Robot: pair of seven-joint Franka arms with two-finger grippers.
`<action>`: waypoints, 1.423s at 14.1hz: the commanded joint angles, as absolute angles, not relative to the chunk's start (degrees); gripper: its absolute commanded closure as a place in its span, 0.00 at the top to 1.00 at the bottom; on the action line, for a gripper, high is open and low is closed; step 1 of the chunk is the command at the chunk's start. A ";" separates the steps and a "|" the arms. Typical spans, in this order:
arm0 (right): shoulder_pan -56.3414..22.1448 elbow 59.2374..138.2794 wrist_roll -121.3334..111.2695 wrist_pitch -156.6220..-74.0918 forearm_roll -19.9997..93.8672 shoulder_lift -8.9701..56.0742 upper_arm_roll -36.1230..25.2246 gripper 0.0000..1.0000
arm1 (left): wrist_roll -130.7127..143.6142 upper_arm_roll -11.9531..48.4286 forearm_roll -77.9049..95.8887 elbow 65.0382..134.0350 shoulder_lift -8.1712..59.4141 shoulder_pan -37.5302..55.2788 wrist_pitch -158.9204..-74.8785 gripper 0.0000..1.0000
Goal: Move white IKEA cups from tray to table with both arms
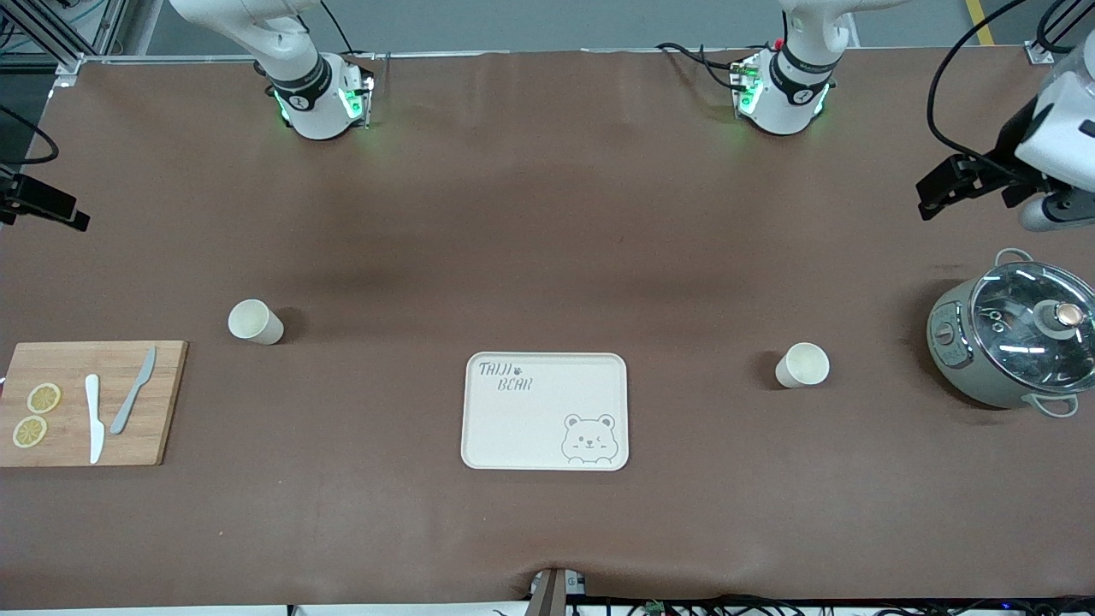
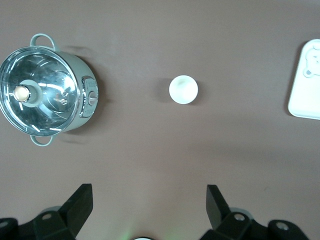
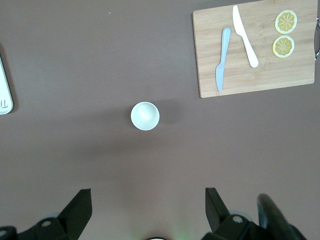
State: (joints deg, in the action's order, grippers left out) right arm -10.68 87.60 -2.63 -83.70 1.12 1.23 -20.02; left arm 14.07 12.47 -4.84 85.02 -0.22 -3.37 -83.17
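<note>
Two white cups stand upright on the brown table, one on each side of the bear tray (image 1: 545, 411). One cup (image 1: 255, 322) is toward the right arm's end and also shows in the right wrist view (image 3: 145, 116). The other cup (image 1: 802, 365) is toward the left arm's end and also shows in the left wrist view (image 2: 183, 89). My left gripper (image 2: 149, 192) is open and empty, high over the table near the pot, at the frame edge in the front view (image 1: 937, 190). My right gripper (image 3: 148, 195) is open and empty, high over the table's other end (image 1: 60, 210).
A grey-green pot with a glass lid (image 1: 1014, 334) stands at the left arm's end, beside that cup. A wooden cutting board (image 1: 90, 402) with two knives and two lemon slices lies at the right arm's end. The tray's surface is bare.
</note>
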 commanded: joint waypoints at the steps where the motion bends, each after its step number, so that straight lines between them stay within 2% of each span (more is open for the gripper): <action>1: -10.90 87.80 -2.20 -83.23 -0.26 -0.09 -19.95 1.00 | 12.22 7.66 -2.99 91.73 -5.43 0.86 -85.41 1.00; 5: -11.16 87.54 -2.20 -83.15 -0.09 -0.17 -19.78 1.00 | 11.16 5.37 -1.50 96.24 -8.35 3.52 -87.54 1.00; 6: -9.42 87.54 -2.11 -82.54 0.00 -0.26 -17.43 1.00 | 10.73 3.88 -0.28 96.33 -8.44 3.78 -87.54 1.00; 9: 7.69 87.54 -2.11 -82.35 -0.52 -1.05 2.76 1.00 | 8.71 3.43 -0.09 96.68 -9.22 3.52 -88.06 1.00; 20: 8.70 87.98 -2.02 -82.35 -0.70 -2.02 1.23 1.00 | 7.38 3.34 -0.79 94.40 -7.30 2.72 -87.71 1.00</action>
